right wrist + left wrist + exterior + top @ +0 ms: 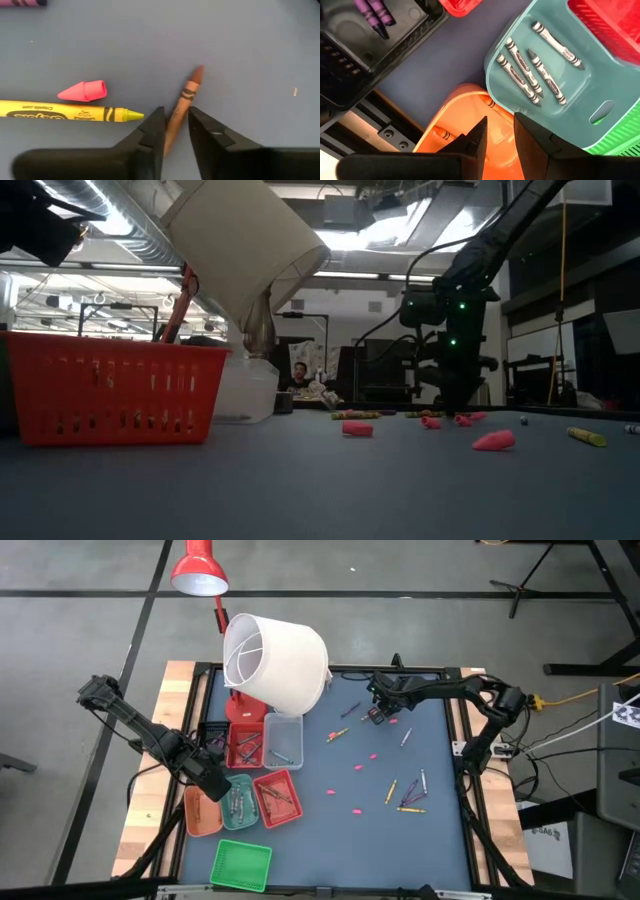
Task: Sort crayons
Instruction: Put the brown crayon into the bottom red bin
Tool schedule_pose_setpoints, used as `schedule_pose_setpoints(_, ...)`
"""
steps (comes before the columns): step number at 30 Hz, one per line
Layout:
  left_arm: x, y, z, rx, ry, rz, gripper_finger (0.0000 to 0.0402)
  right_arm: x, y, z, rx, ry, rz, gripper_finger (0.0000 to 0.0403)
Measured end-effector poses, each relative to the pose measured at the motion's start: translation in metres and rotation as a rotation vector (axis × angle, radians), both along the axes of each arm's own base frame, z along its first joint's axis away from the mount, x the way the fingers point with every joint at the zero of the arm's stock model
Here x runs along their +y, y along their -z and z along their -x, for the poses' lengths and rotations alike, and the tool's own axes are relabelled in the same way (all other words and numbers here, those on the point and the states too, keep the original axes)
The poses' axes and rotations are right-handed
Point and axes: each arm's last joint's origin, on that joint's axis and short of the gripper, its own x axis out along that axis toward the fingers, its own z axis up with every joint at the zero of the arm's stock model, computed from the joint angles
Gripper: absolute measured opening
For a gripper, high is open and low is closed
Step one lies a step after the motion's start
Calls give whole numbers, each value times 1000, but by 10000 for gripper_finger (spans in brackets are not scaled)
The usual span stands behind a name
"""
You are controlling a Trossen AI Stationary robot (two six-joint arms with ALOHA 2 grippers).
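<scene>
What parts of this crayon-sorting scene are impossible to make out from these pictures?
- Right wrist view: the right gripper straddles a brown paper-wrapped crayon; its lower end is hidden behind the fingers, so contact is unclear.
- Right wrist view: the yellow crayon is cut off by the frame edge.
- Left wrist view: the left gripper hides part of the orange plastic tray.
- High view: the white lampshade covers the table behind it.
</scene>
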Motion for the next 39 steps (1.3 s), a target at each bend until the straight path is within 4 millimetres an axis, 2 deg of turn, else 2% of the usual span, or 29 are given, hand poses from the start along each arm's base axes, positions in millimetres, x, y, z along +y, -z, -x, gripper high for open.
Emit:
schedule_pose_setpoints(7,0,0,0,-5,-2,-8,80,1,1,0,2,-8,-8,12)
schedule_pose_setpoints(15,0,0,0,-6,-3,-9,80,1,0,0,7,-53,-17,38)
schedule_pose_setpoints(20,0,0,0,-6,-3,-10,80,2,-7,0,-21,-100,-26,21)
schedule_pose_setpoints(24,0,0,0,-6,-4,-10,80,7,-16,3,-84,-136,-90,7)
schedule_pose_setpoints(29,0,0,0,-7,-4,-11,80,12,-29,0,-247,-200,-213,9)
schedule_pose_setpoints(34,1,0,0,-10,-5,-15,80,29,-37,-9,-349,-297,-327,13)
schedule_pose_setpoints(39,1,0,-1,-30,-15,-46,80,58,-37,-24,-375,-411,-397,13)
